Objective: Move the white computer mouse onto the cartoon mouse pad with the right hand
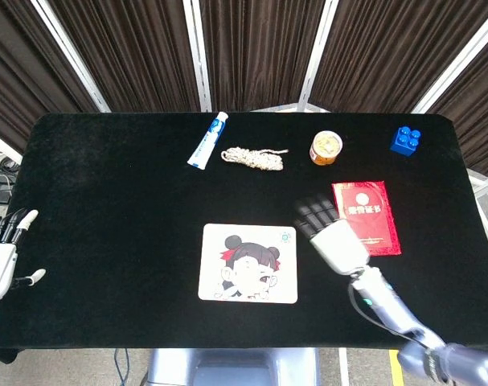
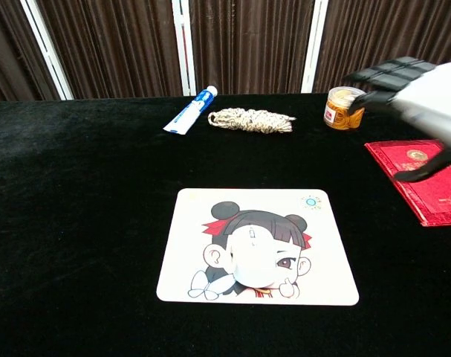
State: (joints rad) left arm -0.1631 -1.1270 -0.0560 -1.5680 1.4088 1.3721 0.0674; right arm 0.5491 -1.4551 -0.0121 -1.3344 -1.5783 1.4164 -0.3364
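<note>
The white computer mouse lies on the cartoon mouse pad, over the drawn face, and nothing touches it. In the head view the mouse blends into the pad near the table's front. My right hand hovers up and to the right of the pad, fingers extended and empty. In the chest view that hand is high at the right edge, above the red booklet. My left hand hangs off the table's left edge with fingers apart, holding nothing.
Along the back lie a toothpaste tube, a coil of rope, a jar of rubber bands and a blue block. A red booklet lies right of the pad, partly under my right hand.
</note>
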